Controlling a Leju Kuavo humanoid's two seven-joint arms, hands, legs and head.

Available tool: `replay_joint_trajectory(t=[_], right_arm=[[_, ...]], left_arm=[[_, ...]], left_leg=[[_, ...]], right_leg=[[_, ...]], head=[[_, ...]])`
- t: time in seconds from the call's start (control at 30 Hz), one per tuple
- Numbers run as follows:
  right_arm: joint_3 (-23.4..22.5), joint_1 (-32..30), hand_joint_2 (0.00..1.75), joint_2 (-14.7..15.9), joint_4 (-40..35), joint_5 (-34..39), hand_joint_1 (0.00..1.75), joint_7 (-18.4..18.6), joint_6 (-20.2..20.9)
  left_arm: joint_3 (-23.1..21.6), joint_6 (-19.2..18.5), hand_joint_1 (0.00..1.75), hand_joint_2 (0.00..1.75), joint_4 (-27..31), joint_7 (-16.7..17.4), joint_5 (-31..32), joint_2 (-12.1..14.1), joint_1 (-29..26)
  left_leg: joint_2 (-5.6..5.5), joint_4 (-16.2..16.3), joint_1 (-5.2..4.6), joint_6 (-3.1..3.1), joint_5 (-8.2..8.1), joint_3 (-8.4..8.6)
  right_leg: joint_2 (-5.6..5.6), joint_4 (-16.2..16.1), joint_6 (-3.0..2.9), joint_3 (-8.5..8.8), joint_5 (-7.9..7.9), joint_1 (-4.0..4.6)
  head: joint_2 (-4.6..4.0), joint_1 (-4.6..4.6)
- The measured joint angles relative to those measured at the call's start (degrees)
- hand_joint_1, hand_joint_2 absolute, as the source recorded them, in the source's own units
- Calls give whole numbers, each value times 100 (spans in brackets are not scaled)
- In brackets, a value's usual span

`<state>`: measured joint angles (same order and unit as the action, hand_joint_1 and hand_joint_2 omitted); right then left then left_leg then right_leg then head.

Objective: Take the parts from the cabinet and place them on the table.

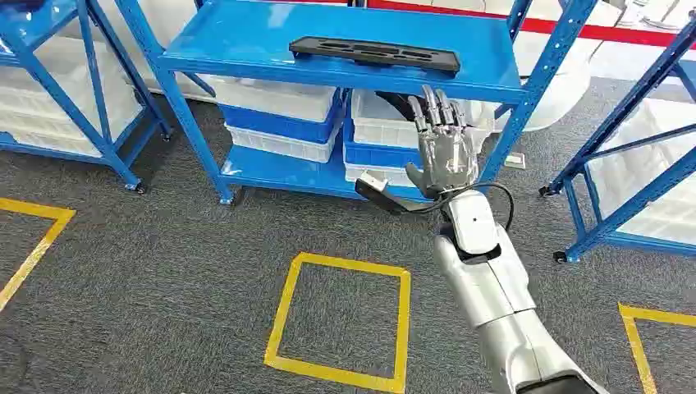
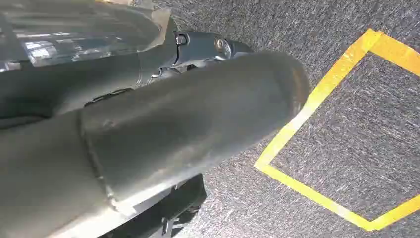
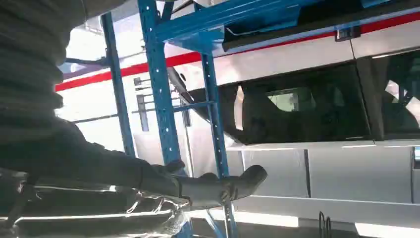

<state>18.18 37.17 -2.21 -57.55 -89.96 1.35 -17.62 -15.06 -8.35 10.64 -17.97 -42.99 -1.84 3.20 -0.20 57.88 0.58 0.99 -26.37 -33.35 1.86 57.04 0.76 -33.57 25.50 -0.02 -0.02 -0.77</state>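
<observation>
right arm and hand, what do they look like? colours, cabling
The right arm is silver, with a white casing near the wrist and a black cable looping beside it. The right hand is metallic silver-grey with darker segmented fingers; in the wrist view its thumb looks grey.

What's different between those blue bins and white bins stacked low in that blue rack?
The blue bins are darker and opaque; the white bins are pale and milky. On the left a white bin tops the stack, a blue bin under it. Both are shallow crates on the bottom shelf.

text: none legible | labels: none | numbers: none
</observation>
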Motion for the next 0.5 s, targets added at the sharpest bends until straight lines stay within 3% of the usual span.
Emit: replay_joint_trajectory(t=[0.5], right_arm=[[-33, -75, 175, 0, -17, -2, 0, -2, -11]], left_arm=[[-18, 20, 0, 0, 0, 37, 48, -2, 0]], left_leg=[[0, 0, 0, 0, 0, 0]], right_leg=[[0, 0, 0, 0, 0, 0]], head=[[0, -2]])
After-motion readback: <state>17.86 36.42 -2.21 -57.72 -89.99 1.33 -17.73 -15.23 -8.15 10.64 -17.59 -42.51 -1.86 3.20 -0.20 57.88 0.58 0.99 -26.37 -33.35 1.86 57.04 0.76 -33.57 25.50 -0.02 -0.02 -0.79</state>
